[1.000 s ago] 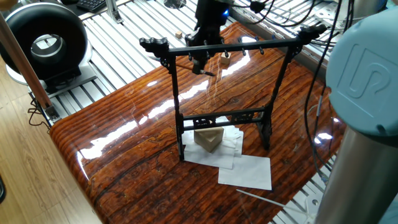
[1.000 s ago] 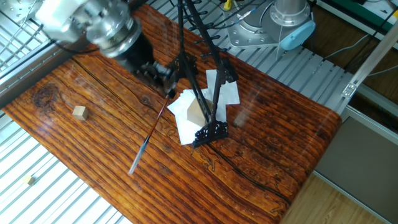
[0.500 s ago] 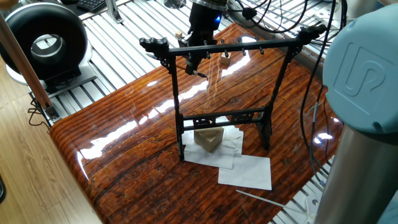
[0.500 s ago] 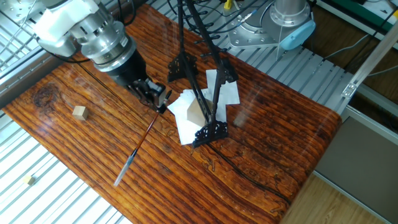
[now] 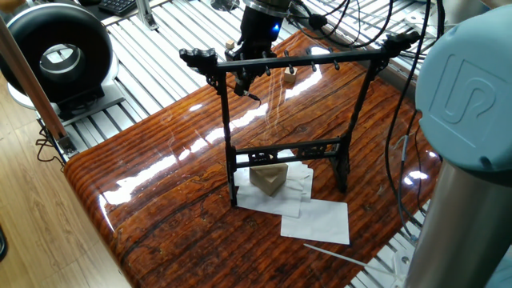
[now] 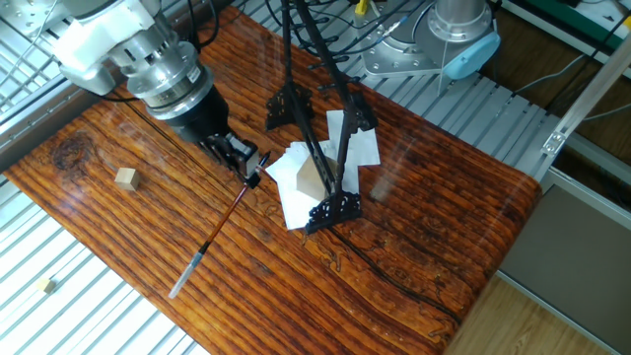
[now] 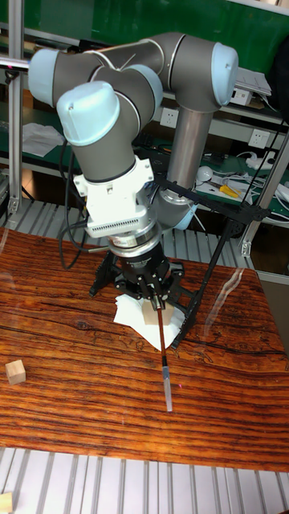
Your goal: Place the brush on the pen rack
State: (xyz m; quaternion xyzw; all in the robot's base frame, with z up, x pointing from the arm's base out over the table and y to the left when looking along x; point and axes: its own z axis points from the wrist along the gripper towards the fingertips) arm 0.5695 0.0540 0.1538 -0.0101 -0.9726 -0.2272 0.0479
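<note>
Tall fixed view, nearest first: bare front strip of the wooden bench (image 7: 96, 426), a small wooden cube (image 7: 14, 372) at its left edge. Behind that, the brush (image 7: 164, 353) is held roughly level, reddish-brown shaft, pale grey front end well above the bench top. Its rear end sits in the claw (image 7: 156, 303), fingers closed tight on the shaft.

White paper sheets (image 7: 128, 313) lie directly behind the claw, a tan block resting on them. The pen rack (image 7: 210, 265) stands over the papers, black, seen nearly edge-on here, its top bar reaching right.

The other fixed view, from above: claw (image 6: 246, 168) just left of the pen rack (image 6: 314, 138), brush (image 6: 212, 237) slanting down-left away from it, clear of the frame. Cube (image 6: 125, 177) well apart, left.

One fixed view, rack side: pen rack (image 5: 288, 120) in front, claw (image 5: 242, 80) behind the crossbar's left end; pegs on the crossbar carry nothing. Papers (image 5: 316, 218) and block under the lower rail.
</note>
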